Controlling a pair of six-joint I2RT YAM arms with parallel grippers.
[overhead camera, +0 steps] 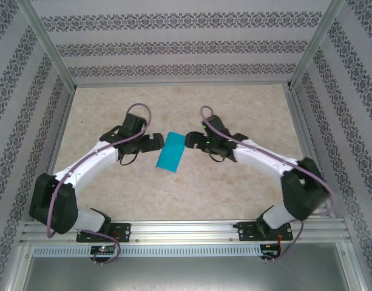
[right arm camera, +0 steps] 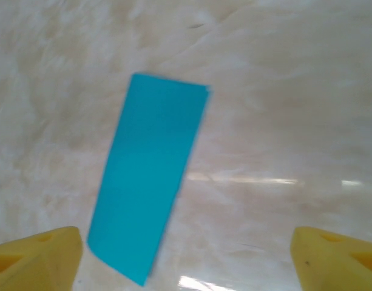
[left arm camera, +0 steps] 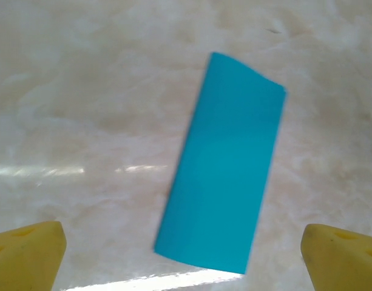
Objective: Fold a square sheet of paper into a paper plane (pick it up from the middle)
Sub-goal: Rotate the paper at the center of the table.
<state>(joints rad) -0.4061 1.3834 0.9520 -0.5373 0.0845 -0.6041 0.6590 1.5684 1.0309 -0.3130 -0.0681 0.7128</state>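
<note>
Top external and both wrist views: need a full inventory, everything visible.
Thin cyan-blue paper sheet: one, bright cyan-blue, flat on the table between the two claws; a long rectangle in outline, apparently folded in half.
Table: one, beige marbled top, under everything.
Patterned walls: three, white with grey ornamental bands, at the back and both sides.
Metal rail: one, silver, along the near edge, carrying the arm bases.
Left arm: one, white and black with a purple cable, reaching in from the left.
Right arm: one, same colours, reaching in from the right.
Left claw: one, black with yellow fingers, open, beside the paper's left edge.
Right claw: one, black with yellow fingers, open, beside the paper's right edge.
</note>
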